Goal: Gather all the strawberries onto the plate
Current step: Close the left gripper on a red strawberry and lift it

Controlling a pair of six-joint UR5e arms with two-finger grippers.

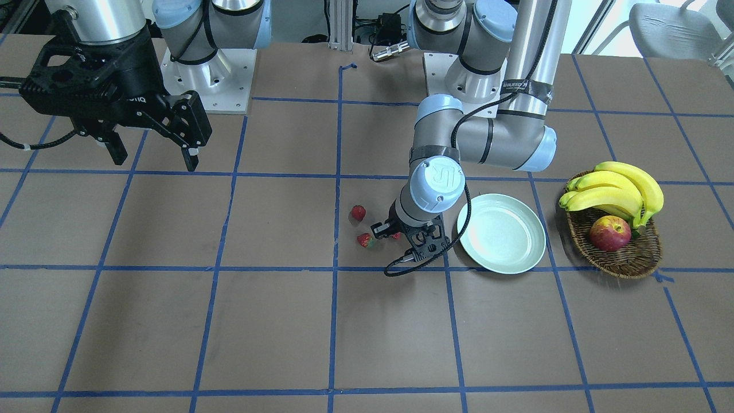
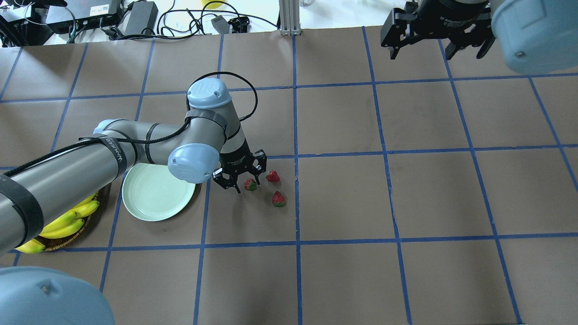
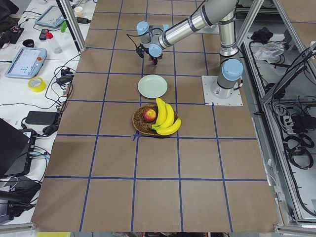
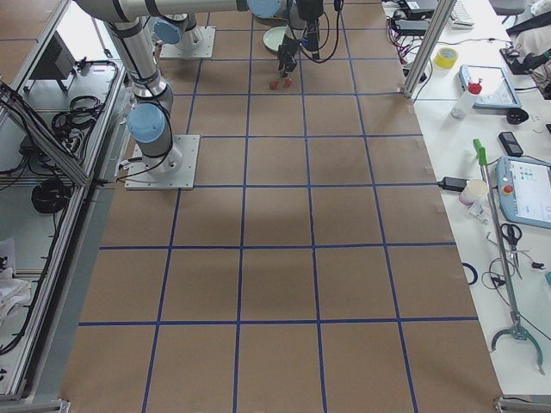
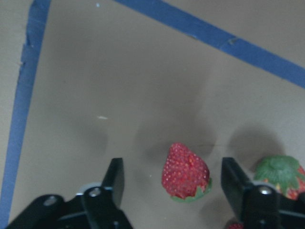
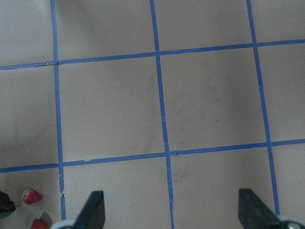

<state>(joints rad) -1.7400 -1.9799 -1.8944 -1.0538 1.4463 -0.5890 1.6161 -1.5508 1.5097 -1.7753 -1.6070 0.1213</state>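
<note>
the left hand [image 2: 244, 182] stands half open around one strawberry [image 5: 185, 171] on the bench [image 2: 361, 203], the plate [image 2: 151, 201] empty to its left. a second strawberry [image 5: 279, 177] just beside one finger [image 5: 238, 191] may get knocked away on closing.

The tabletop [image 2: 343, 194] is wide and covered with brown paper, and blue tape lines [image 2: 295, 135] divide it into large squares. At its far edge stands a metal post [image 2: 286, 16], with a black power brick [image 2: 141, 17] and loose cables [image 2: 178, 22] on a white surface behind it. A white side bench [image 3: 29, 94] carries a screen device [image 3: 24, 61] and a yellow tape roll [image 3: 35, 84]. A grey chair [image 1: 671, 26] stands beyond one corner. The light is even, and the shadows are soft.
</note>
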